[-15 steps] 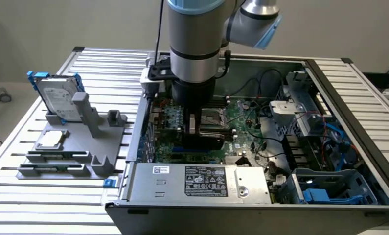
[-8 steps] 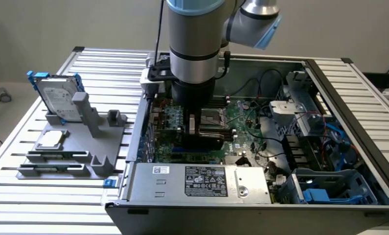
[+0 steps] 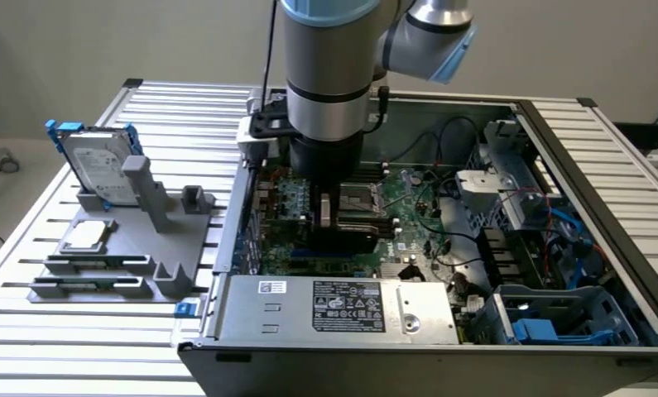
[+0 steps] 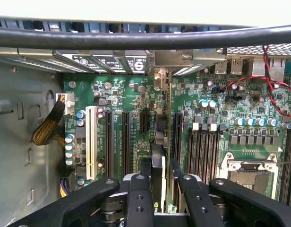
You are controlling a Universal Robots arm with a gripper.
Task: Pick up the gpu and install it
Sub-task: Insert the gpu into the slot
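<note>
In the wrist view the gpu stands edge-on between my two black fingers, a thin dark card with a green board edge. It runs away from me along the black expansion slots of the motherboard. Its silver end bracket reaches the rear wall of the case. My gripper is shut on the card from above. In the exterior view my arm reaches straight down into the open computer case, low over the motherboard.
A white slot and a yellow cable bundle lie beside the black slots; the processor socket and red-black wires on the other side. A grey holder outside the case carries a blue-framed hard drive and a processor chip. The power supply fills the case's near corner.
</note>
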